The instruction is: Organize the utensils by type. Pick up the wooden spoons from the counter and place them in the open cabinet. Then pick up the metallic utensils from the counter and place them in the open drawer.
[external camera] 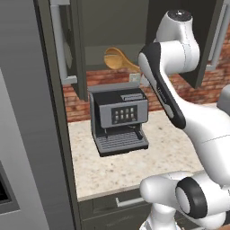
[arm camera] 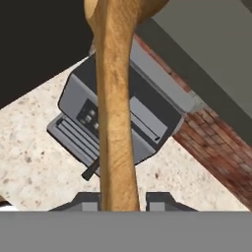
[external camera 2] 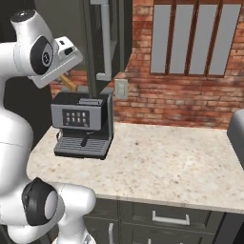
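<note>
While I watch the hand view, claw (arm camera: 123, 201): clamped on the wooden spoon (arm camera: 115, 113) handle
Spoon bowl: up at the cabinet (external camera: 112, 27) opening
Below: coffee machine (external camera: 119, 119) on the bench (external camera 2: 162, 167)

A light-brown wooden spoon (external camera: 117, 59) is held up with its round bowl in front of the open cabinet (external camera: 112, 27). Its long handle is slanting out between the jaws.
</note>
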Tool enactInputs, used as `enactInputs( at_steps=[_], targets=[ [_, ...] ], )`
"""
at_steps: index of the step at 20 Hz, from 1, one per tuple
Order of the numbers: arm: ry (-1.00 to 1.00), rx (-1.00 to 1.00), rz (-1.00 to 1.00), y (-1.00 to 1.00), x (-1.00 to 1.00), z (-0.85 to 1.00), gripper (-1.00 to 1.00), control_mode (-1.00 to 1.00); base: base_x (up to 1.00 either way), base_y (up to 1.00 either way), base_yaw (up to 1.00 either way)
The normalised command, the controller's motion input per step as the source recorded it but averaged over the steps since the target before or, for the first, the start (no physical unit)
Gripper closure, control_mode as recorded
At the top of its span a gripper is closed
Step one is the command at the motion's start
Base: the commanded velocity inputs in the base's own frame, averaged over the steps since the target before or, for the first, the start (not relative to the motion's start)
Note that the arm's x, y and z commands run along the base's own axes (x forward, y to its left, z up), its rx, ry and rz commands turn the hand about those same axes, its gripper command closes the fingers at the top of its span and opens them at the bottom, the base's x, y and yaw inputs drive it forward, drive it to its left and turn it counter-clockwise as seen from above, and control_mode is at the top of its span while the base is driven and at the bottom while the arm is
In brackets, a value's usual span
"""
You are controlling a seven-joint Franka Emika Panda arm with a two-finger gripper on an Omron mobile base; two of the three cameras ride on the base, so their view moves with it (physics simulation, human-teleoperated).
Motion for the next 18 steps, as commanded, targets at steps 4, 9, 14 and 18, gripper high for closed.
enactInputs(
  at_steps=[4, 9, 14, 18],
  targets=[
    [-0.05, 0.0, 0.02, 0.1, 0.0, 0.03, 1.0, -1.0, 0.0, 0.0, 0.0],
    [-0.11, 0.0, 0.04, 0.01, 0.1, 0.13, 1.0, -1.0, 0.0, 0.0, 0.0],
    [-0.22, 0.0, 0.04, 0.02, 0.13, 0.08, 1.0, -1.0, 0.0, 0.0, 0.0],
    [-0.09, 0.0, 0.05, 0.01, 0.25, 0.05, 1.0, -1.0, 0.0, 0.0, 0.0]
  ],
)
